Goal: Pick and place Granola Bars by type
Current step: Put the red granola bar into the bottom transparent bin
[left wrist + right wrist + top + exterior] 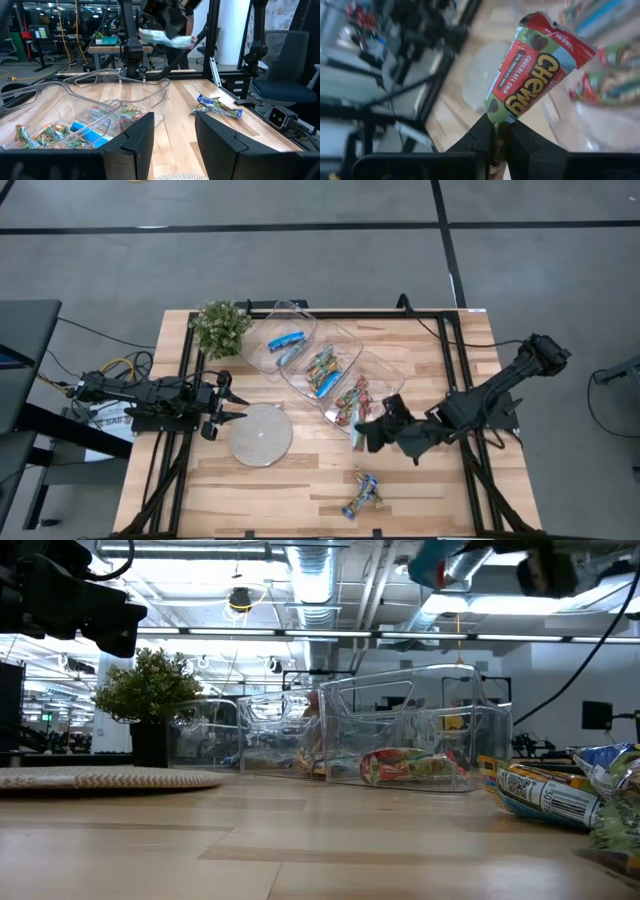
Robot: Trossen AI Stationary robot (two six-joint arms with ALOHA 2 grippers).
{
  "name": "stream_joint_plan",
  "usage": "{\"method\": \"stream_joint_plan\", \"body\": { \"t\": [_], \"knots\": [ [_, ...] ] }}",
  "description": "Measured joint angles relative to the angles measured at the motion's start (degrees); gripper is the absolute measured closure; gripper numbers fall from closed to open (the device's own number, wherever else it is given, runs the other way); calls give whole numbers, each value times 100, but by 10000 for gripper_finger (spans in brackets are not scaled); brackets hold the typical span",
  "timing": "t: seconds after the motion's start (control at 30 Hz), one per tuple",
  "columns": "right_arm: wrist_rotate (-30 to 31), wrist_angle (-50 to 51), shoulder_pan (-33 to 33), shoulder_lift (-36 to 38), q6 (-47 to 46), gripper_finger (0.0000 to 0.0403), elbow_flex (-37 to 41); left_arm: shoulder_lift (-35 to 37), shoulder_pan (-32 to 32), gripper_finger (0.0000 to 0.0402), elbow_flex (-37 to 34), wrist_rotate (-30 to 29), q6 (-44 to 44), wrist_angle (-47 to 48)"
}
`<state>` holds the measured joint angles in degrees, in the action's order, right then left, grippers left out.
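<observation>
Three clear trays [320,360] stand in a diagonal row. The far one holds blue-and-white bars [286,340], the middle one [321,370] a mix, and the nearest one multicoloured bars [350,395]. Two multicoloured bars [362,492] lie loose on the table near its near edge, also seen in the low view [545,792]. My right gripper [368,432] is above the table beside the nearest tray, shut on a green-and-red bar [530,75]. My left gripper [235,402] waits open, next to the round disc [262,435]. My right gripper pinches the green-and-red bar by one end of its wrapper [498,119] between the two fingers. The rest of the bar sticks out beyond the fingertips. The bar is lifted clear of the table, above the edge of the nearest tray.
A small potted plant [220,328] stands at the far left corner, beside the far tray. The round grey disc lies left of centre. Bare wood stretches between the disc and the loose bars. Black frame rails [455,360] run along the table's right side.
</observation>
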<state>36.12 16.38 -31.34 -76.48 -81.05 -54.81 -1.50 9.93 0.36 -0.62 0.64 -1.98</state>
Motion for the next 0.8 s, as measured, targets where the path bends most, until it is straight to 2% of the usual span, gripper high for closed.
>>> {"method": "stream_joint_plan", "body": {
  "t": [0.4, 0.63, 0.8],
  "knots": [
    [136, -598, 1152, 36, 47, 374, -4, 0, -2, 264, 1, 0, 0, 0],
    [77, -287, 1752, 26, -491, 374, -4, -1, -1, 264, 1, 0, -1, 0],
    [-96, 187, 1951, 26, -983, 375, -4, -1, -2, 264, 1, 0, 0, 0]
  ]
}}
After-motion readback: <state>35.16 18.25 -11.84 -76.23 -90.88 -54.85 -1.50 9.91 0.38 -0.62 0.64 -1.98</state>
